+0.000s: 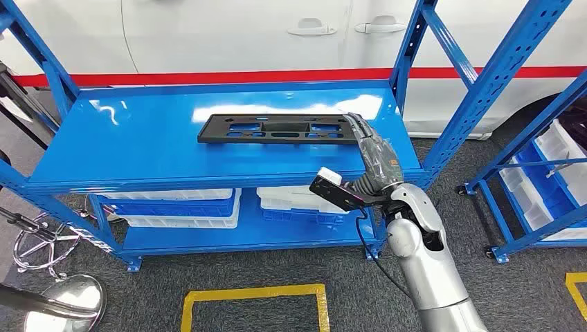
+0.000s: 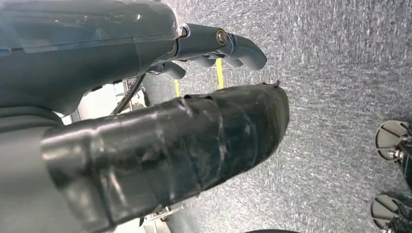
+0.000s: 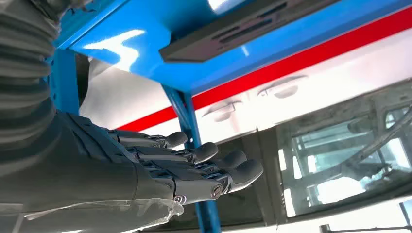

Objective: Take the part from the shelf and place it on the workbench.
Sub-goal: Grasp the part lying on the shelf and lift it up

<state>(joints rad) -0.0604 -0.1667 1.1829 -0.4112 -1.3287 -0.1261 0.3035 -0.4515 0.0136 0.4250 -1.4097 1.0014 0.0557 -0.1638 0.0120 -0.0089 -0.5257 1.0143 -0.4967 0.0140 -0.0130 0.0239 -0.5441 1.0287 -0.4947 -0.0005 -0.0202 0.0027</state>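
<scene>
Right hand (image 1: 365, 142), seen from the head view, reaches up over the front edge of the blue shelf (image 1: 138, 138), its fingertips at the right end of the black part (image 1: 280, 129). Whether they touch the part I cannot tell from here. The part is a long flat frame with cut-outs, lying flat on the top board of the shelf, towards the back. White trays (image 1: 180, 207) sit on the lower board. Behind the shelf stands a white car (image 1: 242, 34) with a red stripe and two door handles. A second blue rack (image 1: 547, 159) with white bins stands to the right, and yellow tape (image 1: 253, 294) marks the grey carpet. No writing or label can be read anywhere.

From the left wrist view, the left hand (image 2: 145, 121) hangs over the carpet with nothing in it, thumb straight and the darker fingers loosely bent, apart from the thumb.

From the right wrist view, the right hand (image 3: 189, 167) is held flat, fingers stretched out side by side, holding nothing. The part (image 3: 243, 29) lies on the shelf board, apart from the fingers.
</scene>
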